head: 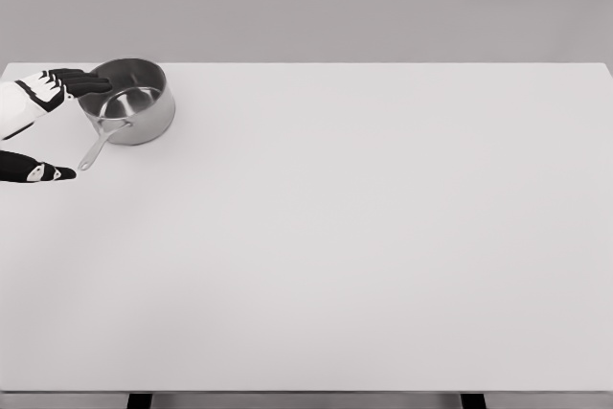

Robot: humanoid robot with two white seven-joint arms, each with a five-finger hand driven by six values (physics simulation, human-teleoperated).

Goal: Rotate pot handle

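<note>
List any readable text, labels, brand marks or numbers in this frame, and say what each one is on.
None. The pot, its handle and the table carry no writing. The hand at the pot's rim has black and white patches, but no letters or numbers can be read in them.

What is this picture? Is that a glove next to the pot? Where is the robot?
You are looking through the robot's own eyes: the camera sits on its head, looking down at a big white table. It is a computer simulation, not a real room. The black and white thing is not a glove but the robot's left hand, coming in from the left edge. Its fingers reach to the rim of a shiny metal pot, but they are not wrapped around anything. The pot's handle points toward the lower left. The dark tip below it seems to be the thumb. The right arm cannot be seen.
</note>
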